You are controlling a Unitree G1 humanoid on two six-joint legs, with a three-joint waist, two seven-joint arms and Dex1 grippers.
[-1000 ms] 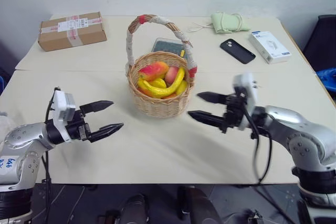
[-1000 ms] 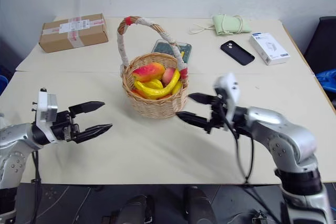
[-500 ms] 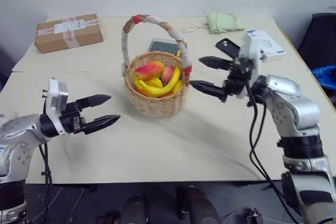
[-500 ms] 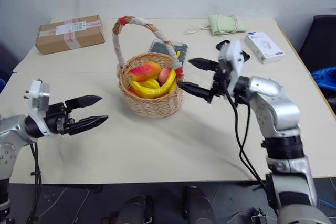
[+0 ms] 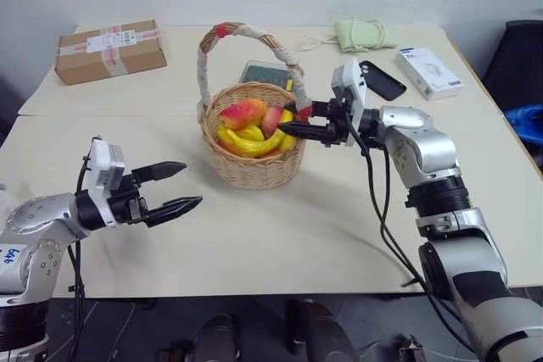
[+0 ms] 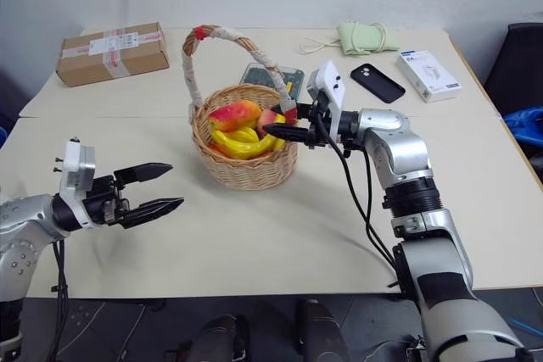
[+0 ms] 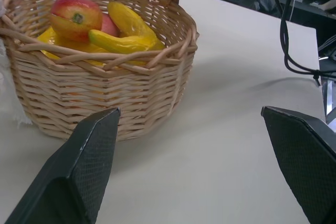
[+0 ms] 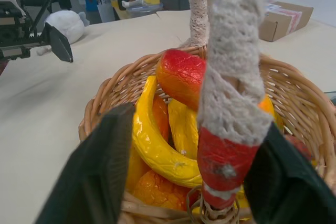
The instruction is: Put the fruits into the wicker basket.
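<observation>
The wicker basket (image 5: 253, 172) stands mid-table with its cloth-wrapped arched handle (image 5: 246, 36) upright. Inside lie the fruits: a yellow banana (image 5: 265, 143), a red-to-yellow mango (image 5: 244, 112), and pink and orange pieces. My right gripper (image 5: 290, 123) points level at the basket's right rim. Its fingers (image 8: 100, 171) stand on either side of the handle's red end (image 8: 223, 166), with a gap still showing on one side. My left gripper (image 5: 188, 185) hovers open and empty over the table, left of the basket and apart from it; the left wrist view shows the basket (image 7: 100, 98) ahead of it.
A taped cardboard box (image 5: 110, 50) sits at the back left. Behind the basket lies a flat device (image 5: 265, 72). A black phone (image 5: 380, 80), a white carton (image 5: 431, 71) and a pale green cloth (image 5: 365, 34) lie at the back right. A white plush toy (image 8: 65, 24) shows far off.
My right gripper has swung left and away from me, from the table right of the basket to the handle's red end, and its jaws have narrowed. The left gripper has stayed put.
</observation>
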